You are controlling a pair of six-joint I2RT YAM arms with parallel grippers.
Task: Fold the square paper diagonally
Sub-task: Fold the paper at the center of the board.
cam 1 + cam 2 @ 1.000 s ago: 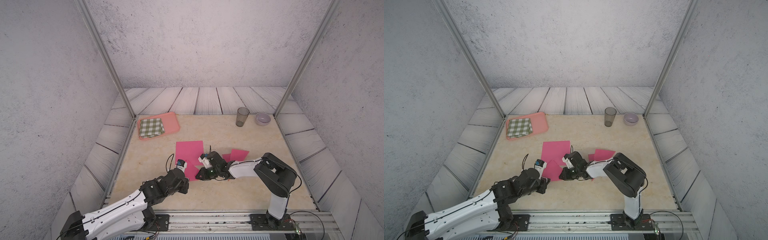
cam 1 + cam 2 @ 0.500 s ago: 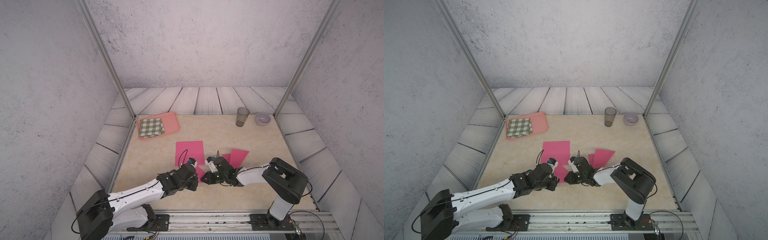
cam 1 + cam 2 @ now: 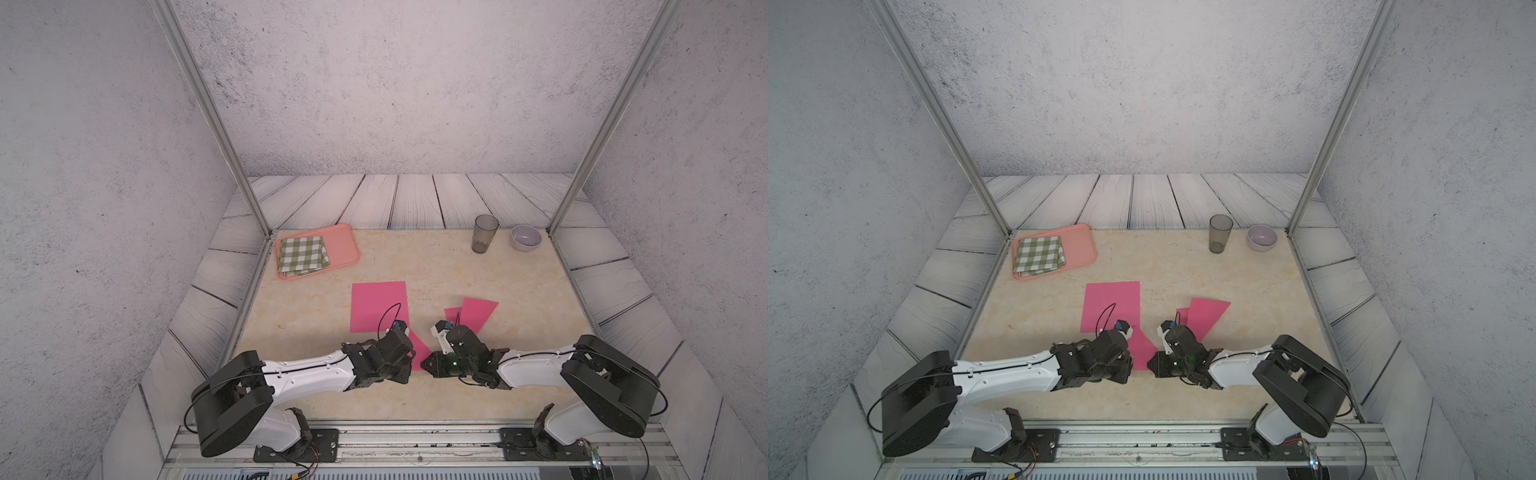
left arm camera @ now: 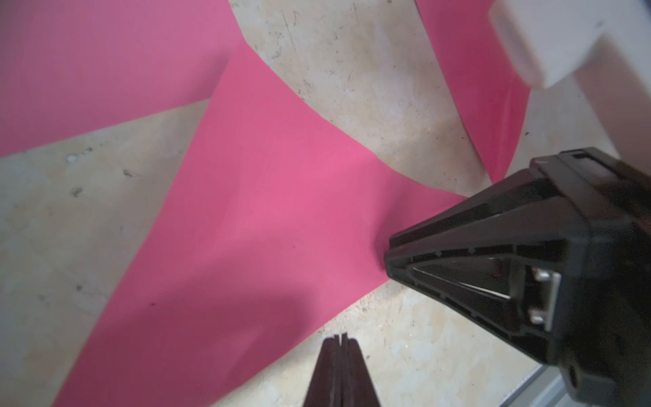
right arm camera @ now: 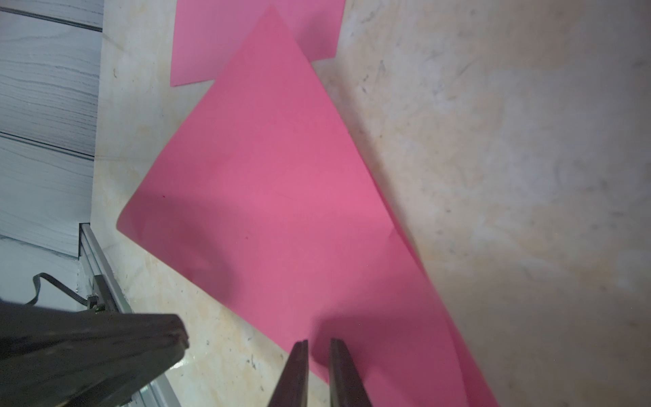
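The folded pink paper (image 3: 417, 351) lies on the counter (image 3: 415, 257) near its front edge, between the two claws. Its far corner overlaps a flat pink sheet (image 3: 376, 305) behind it. The left claw (image 4: 340, 347) is pressed together, its tips over bare counter just beside the paper's edge. The right claw (image 5: 318, 349) has its fingers a sliver apart, tips down against the paper, with nothing seen between them. Another pink sheet (image 3: 478, 311) lies behind the right claw. A cup (image 3: 484, 232) and a bowl (image 3: 525, 237) stand at the back.
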